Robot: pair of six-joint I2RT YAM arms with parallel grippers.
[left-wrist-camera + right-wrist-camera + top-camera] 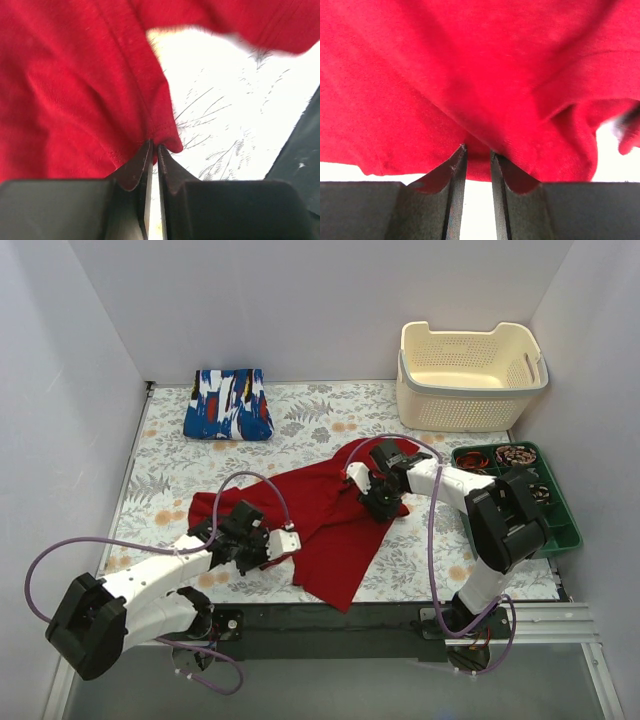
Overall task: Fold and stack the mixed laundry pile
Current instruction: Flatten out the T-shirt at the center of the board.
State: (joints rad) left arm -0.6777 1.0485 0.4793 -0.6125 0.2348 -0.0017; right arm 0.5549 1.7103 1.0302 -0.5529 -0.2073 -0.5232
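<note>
Red garment [335,525] lying mid-tabletop [300,430], long axis diagonal between arms. Left tool [154,148] pinching near hem, jaws closed tight; right tool [477,154] open at right-hand edge, narrow gap. Blue printed garment [228,405] sitting folded at back.

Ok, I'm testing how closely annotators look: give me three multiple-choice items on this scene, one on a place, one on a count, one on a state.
1. Where is the blue garment?
A) at the far left of the table
B) in the basket
C) on the tray

2. How many garments show?
A) one
B) two
C) four

3. The left gripper is:
A) wide open
B) shut on the red garment
C) shut on the basket

Key:
1 A, it lies folded near the far wall.
2 B, one is blue and one is red.
3 B, the left wrist view shows the red hem pinched.
</note>
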